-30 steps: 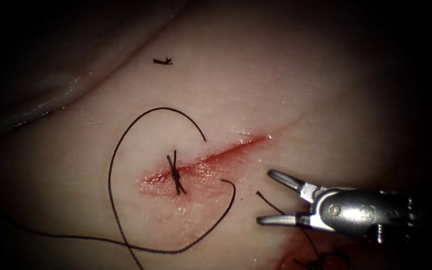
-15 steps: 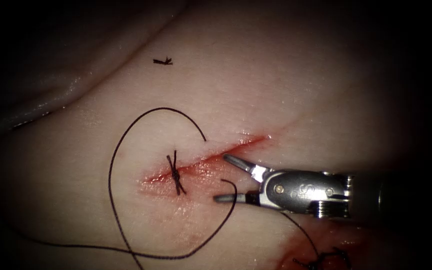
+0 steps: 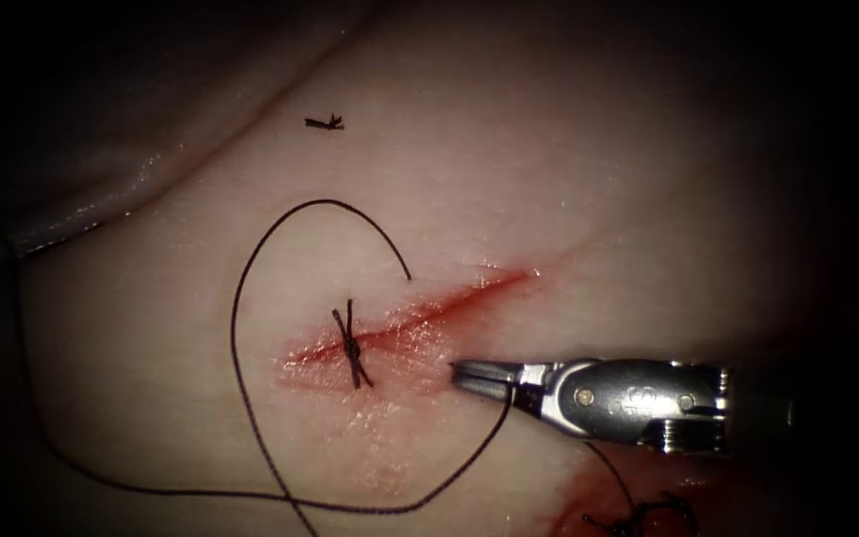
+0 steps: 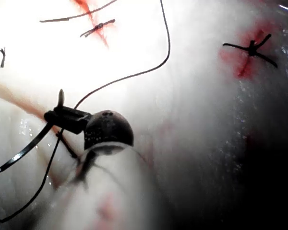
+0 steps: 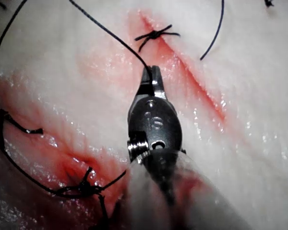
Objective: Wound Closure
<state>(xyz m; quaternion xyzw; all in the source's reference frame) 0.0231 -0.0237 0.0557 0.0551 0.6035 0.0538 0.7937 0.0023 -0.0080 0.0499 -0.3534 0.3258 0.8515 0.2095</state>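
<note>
Dark thread runs in a big loop over the pale, wet tissue, and I have it pinched tight in my right tool. Its two jaws are closed on the thread just right of the knot. A second ago those jaws were wide open and farther to the right; they came in and shut on the thread where it comes out of the tissue.

My left tool grips a curved needle.

The cut is a thin red line, shiny with red fluid. The knot sits across it like a tiny black cross. A small cut end of thread lies well above the loop.

What could go wrong, I think: if I pull too hard, the thread could snap, or the knot could tear through the soft tissue. The thread is thin and slippery, so it could slide out of the smooth metal jaws. The loose loop could also catch on the knot and tangle.
</note>
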